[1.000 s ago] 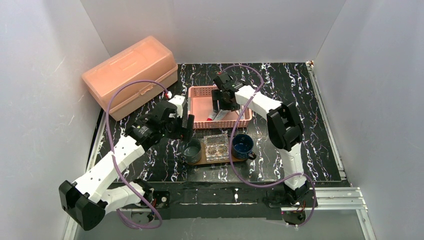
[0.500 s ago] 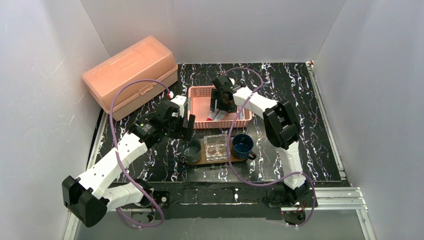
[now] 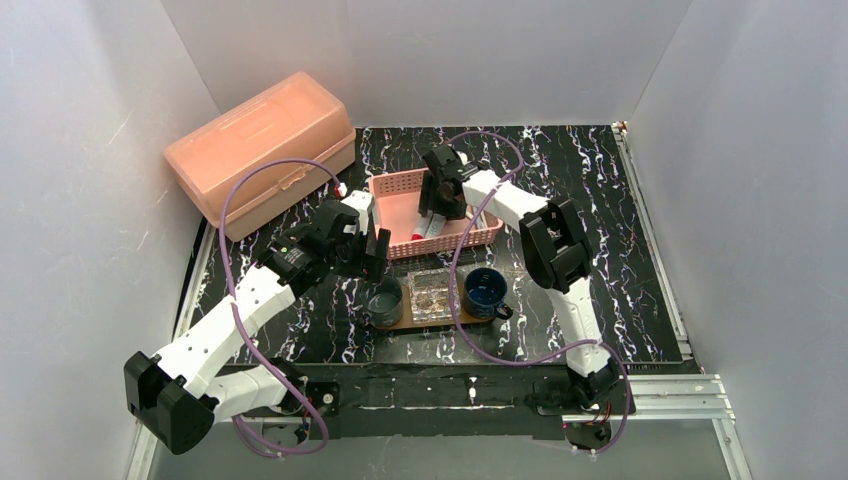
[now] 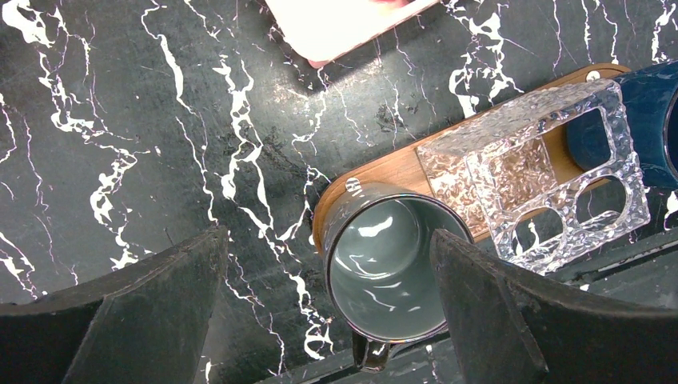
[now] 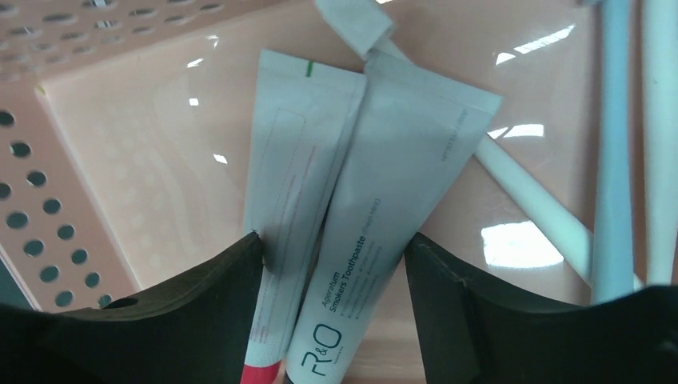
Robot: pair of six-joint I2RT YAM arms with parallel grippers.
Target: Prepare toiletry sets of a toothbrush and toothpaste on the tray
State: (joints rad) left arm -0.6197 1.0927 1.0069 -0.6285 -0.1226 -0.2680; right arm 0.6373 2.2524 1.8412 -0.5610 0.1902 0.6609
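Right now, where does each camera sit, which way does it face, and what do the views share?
Top external: above and behind the bases, looking down at the table; both arms, left gripper and right gripper show.
Left wrist: on the left arm, facing down at the grey cup on the tray; its open fingers show.
Right wrist: inside the pink basket, facing toothpaste tubes and toothbrushes; its fingers flank the tubes.
Shared: top and left wrist both show tray and grey cup; top and right wrist the basket.

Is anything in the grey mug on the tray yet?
No, the left wrist view looks straight down into the grey mug on the tray, and its inside is bare.
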